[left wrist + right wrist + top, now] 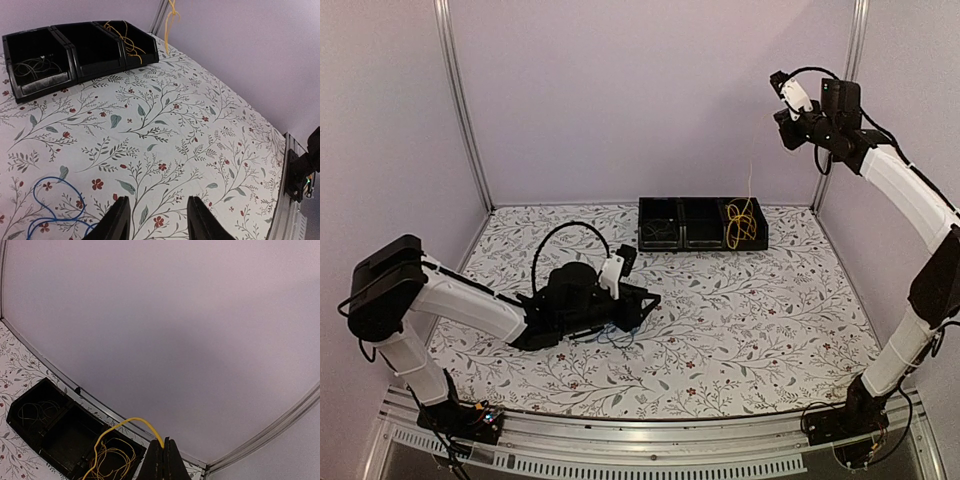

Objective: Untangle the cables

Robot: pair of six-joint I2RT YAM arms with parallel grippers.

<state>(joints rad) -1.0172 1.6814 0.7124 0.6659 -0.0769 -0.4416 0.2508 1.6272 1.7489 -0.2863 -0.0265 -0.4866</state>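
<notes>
Yellow thin cord [120,427] is what my right end effector [164,456] is clamped on, fingers pressed together with the strand coming out at their tips. That arm is raised high near the back corner. From the pinch the cord arcs over and drops to a loose yellow coil in the right-hand compartment of the black plastic three-compartment tray [702,243] at the far side of the flower-patterned table [750,320].

My left end effector [156,216] sits low over the table with its fingers apart and nothing between them. The thin blue looped cable [36,190] lies on the table just beside it, off to the left in the wrist view, not inside the gap. A fine whitish cable [35,65] rests in the tray's left compartment. The middle one looks dark, and I cannot make out anything in it.

I read this as the yellow cord nearly sorted and the blue one next. To finish well, I would bring the right arm straight down over the right compartment so the hanging length feeds onto its own coil and does not drape across the rim or the divider. I would release only once the strand is slack. On the left, I would shift toward the blue loop, straddle one strand rather than a crossing, and close low.
</notes>
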